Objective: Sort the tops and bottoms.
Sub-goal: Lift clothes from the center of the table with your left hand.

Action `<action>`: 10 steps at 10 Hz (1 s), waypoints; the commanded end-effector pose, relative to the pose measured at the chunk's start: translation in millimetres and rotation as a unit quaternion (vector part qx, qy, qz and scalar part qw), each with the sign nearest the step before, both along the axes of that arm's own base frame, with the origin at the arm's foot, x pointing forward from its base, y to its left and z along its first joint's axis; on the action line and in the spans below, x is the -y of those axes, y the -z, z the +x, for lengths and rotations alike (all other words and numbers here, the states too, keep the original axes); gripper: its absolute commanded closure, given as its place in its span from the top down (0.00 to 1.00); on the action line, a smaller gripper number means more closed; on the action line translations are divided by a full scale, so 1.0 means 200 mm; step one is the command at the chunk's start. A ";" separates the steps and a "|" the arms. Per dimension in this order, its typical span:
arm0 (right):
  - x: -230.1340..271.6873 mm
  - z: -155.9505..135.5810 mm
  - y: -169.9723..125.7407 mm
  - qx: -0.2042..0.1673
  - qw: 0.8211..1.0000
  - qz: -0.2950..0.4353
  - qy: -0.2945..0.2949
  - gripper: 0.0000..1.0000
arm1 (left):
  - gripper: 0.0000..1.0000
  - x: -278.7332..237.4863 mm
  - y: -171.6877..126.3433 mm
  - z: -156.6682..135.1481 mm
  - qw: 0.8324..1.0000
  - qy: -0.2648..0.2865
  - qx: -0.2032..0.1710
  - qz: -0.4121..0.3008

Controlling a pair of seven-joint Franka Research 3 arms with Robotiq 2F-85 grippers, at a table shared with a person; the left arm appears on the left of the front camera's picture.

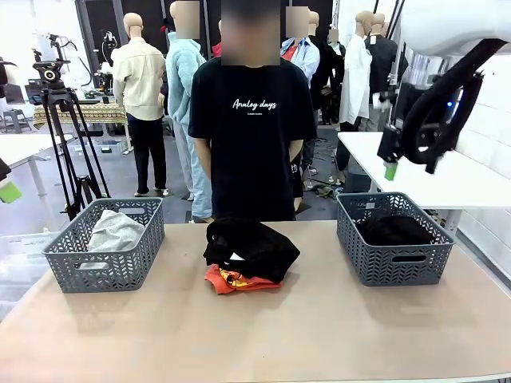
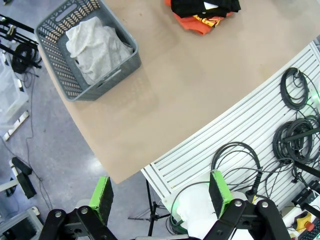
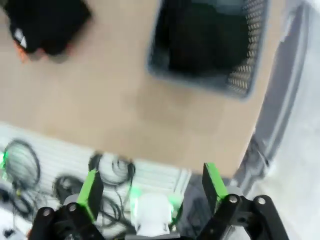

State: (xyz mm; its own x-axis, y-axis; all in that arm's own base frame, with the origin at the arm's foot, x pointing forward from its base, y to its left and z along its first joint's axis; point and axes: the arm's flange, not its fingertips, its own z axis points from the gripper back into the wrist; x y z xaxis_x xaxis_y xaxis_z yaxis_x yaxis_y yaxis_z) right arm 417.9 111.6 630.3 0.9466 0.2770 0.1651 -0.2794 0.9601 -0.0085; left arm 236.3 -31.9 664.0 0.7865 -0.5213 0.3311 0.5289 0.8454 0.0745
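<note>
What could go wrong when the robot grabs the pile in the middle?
The labelled black garment lies on the orange-red top, so one grab might lift both, and the top could land in the right basket with the other black garment. Soft cloth might also hang over a basket rim instead of dropping in.

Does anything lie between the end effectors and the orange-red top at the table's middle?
Yes. The black cloth garment with a small white label lies on top of the orange-red cloth top, covering most of it; only its near edge shows beneath.
</note>
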 end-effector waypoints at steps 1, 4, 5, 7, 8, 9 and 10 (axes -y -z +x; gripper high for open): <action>-0.05 0.04 -0.01 0.112 0.993 0.020 -0.005 1.00 | 1.00 -0.01 -0.01 0.00 1.000 0.002 0.000 0.002; -0.09 0.12 -0.07 0.128 0.990 0.045 -0.032 1.00 | 1.00 -0.01 -0.01 0.00 1.000 0.002 0.000 0.002; -0.08 0.08 -0.15 0.135 0.990 0.027 -0.013 1.00 | 1.00 0.00 0.00 0.00 1.000 0.000 0.000 0.000; -0.08 0.08 -0.15 0.135 0.990 0.027 -0.013 1.00 | 1.00 0.18 -0.04 0.11 0.996 0.044 0.073 -0.015; -0.08 0.08 -0.15 0.135 0.990 0.027 -0.013 1.00 | 1.00 0.32 -0.04 0.19 0.992 0.062 0.102 -0.030; -0.08 0.08 -0.15 0.135 0.990 0.027 -0.013 1.00 | 1.00 0.46 -0.01 0.25 0.989 0.079 0.113 -0.046; -0.08 0.08 -0.15 0.135 0.990 0.027 -0.013 1.00 | 1.00 0.60 0.04 0.29 0.988 0.094 0.108 -0.065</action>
